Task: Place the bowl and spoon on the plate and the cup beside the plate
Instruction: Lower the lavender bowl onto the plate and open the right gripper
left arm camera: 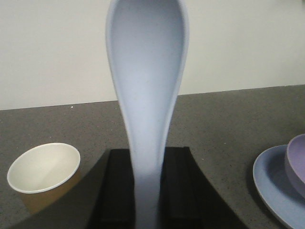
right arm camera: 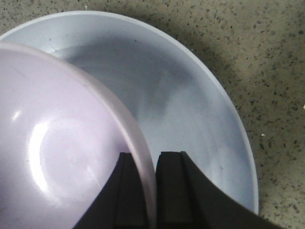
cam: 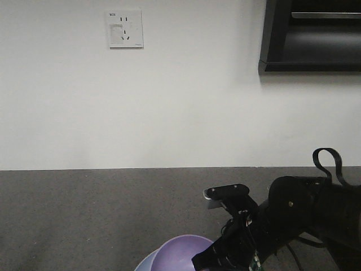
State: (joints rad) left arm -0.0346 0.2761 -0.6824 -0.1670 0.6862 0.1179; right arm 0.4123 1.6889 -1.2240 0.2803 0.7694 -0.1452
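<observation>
The left gripper (left arm camera: 147,162) clasps the pale blue spoon (left arm camera: 147,71) by its handle, long axis upright, rounded scoop topmost. The right gripper (right arm camera: 151,162) pinches the rim of the smooth lavender bowl (right arm camera: 57,143), over the shallow blue plate (right arm camera: 190,109). The tapered paper cup (left arm camera: 43,169) stands on the speckled desk (left arm camera: 228,124), well apart from the plate.

Ahead of me: white wall (cam: 197,101), socket plate (cam: 124,27) far left, black shelf unit (cam: 310,39) far right, speckled grey countertop (cam: 101,214) near.
</observation>
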